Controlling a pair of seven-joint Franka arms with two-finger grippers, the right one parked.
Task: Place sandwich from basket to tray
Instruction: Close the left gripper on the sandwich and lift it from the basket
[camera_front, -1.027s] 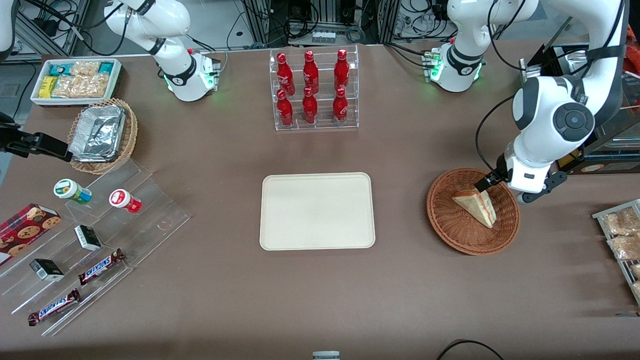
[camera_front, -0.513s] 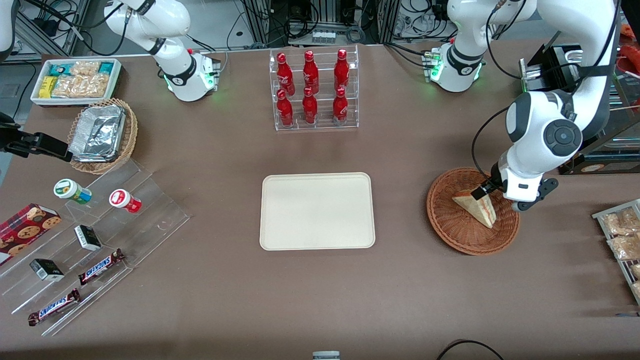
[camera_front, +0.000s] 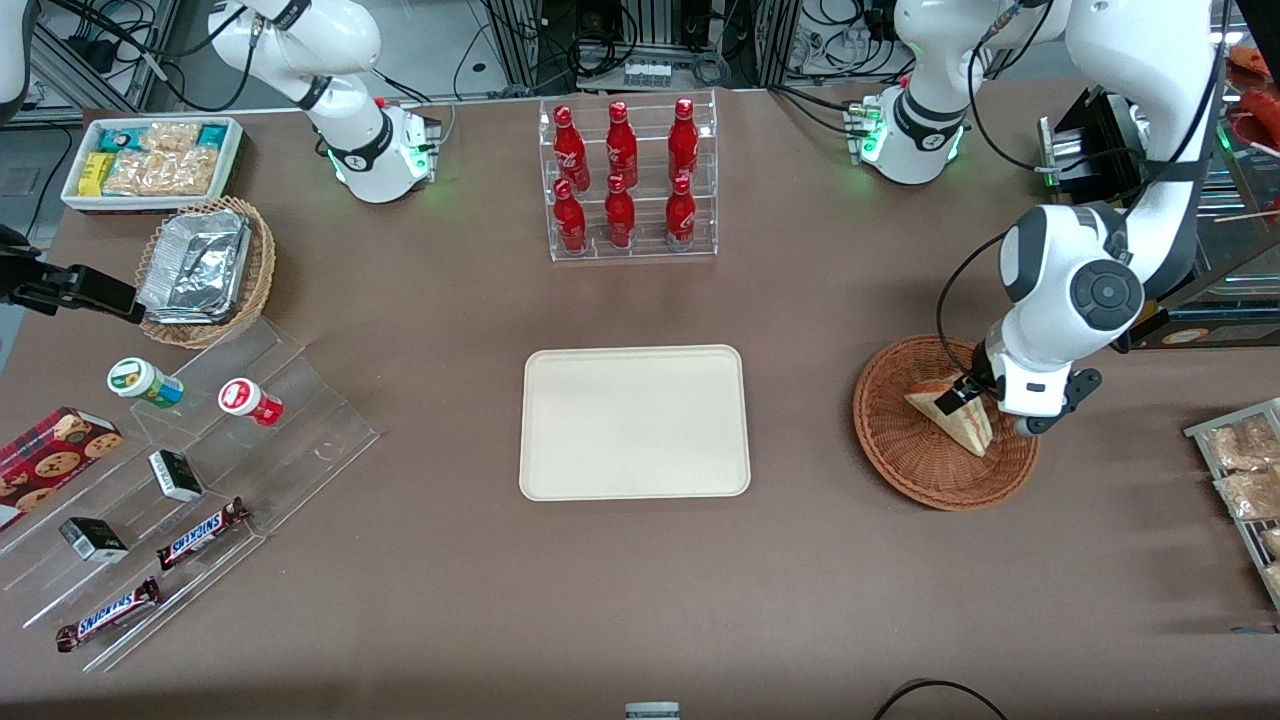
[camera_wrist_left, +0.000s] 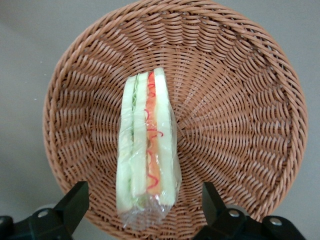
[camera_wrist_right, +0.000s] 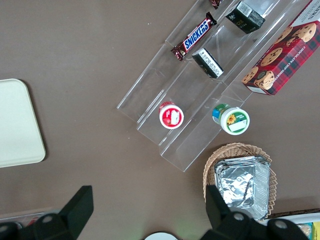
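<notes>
- Brown table (camera_front: 420, 560) under two white arms, cable racks along its edge farthest from the front camera.
- Hand (camera_wrist_left: 145, 212) low over the basket (camera_wrist_left: 240, 130), fingers (camera_wrist_left: 75, 202) spread wide, one to each side of the sandwich (camera_wrist_left: 147, 155), touching neither face; nothing gripped.
- Sandwich lying in the basket, cut edge up toward the wrist camera, pale bread with green and red layers, clear wrap bunched at the end between the fingers.
- In the front view, hand (camera_front: 962, 392) at the sandwich's (camera_front: 955, 418) end farther from the camera, basket (camera_front: 905, 440) round and reddish-brown, toward the working arm's end.
- Cream tray (camera_front: 634, 422) at mid-table, well apart from the basket, flat and bare.
- Clear rack of red bottles (camera_front: 628, 178) farther from the camera than the tray.
- Toward the parked arm's end: tan wicker basket with foil trays (camera_front: 205, 268), white snack bin (camera_front: 150, 160), stepped clear display (camera_front: 200, 480) with cups, small boxes, Snickers bars.
</notes>
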